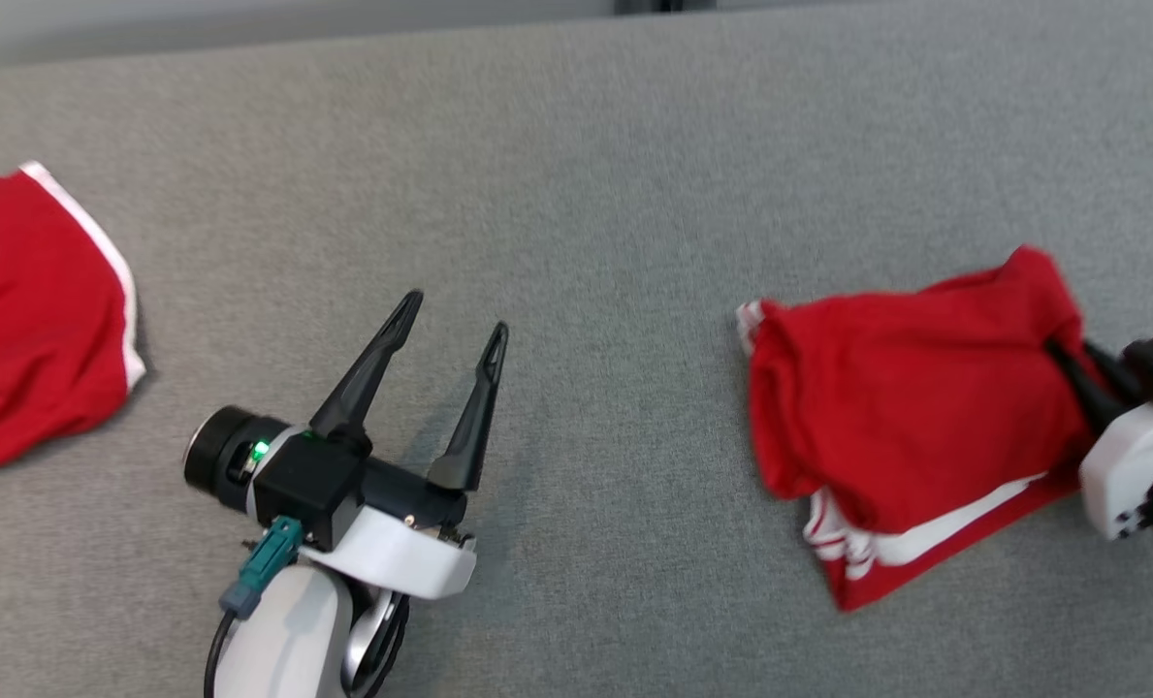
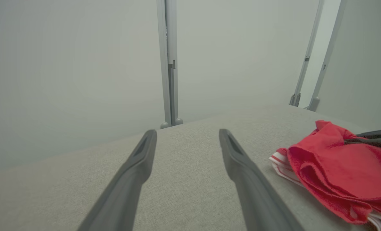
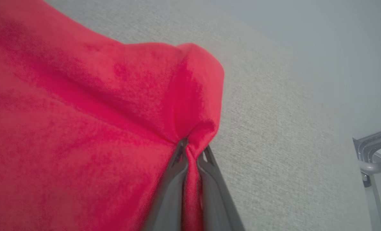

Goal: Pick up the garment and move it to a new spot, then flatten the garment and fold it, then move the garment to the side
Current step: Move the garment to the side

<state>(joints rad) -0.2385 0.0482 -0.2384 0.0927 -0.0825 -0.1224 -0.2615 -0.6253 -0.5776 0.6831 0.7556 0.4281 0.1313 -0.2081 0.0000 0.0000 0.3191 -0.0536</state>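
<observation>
Head view: a grey fabric-covered surface (image 1: 595, 174) takes up the frame. The garment (image 1: 906, 417), red with white stripes along its lower edges, lies bunched at the right of the frame. The right gripper (image 1: 1061, 354) enters from the right edge, and its dark fingers are pressed together on the garment's right-hand edge, where the cloth rises to a small peak. The left gripper (image 1: 456, 312) sits at the lower left of centre, its fingers spread wide and pointing up the frame, with nothing between them. It is well apart from the garment. A second red garment (image 1: 33, 310) with a white trim lies at the far left edge.

Left wrist view: the left gripper (image 2: 187, 133) shows its two fingers apart over bare surface. The garment (image 2: 337, 166) lies crumpled at the lower right, with the right gripper's dark fingers reaching into its top from the right edge. Grey posts (image 2: 169, 64) stand upright against a pale wall (image 2: 65, 64) behind the surface.

Right wrist view: the right gripper (image 3: 192, 150) is clamped on a pinched fold of the garment (image 3: 81, 112), the red cloth spreading across the left and centre of the frame. Grey surface shows at the right, and a metal frame (image 3: 369, 150) at the right edge.
</observation>
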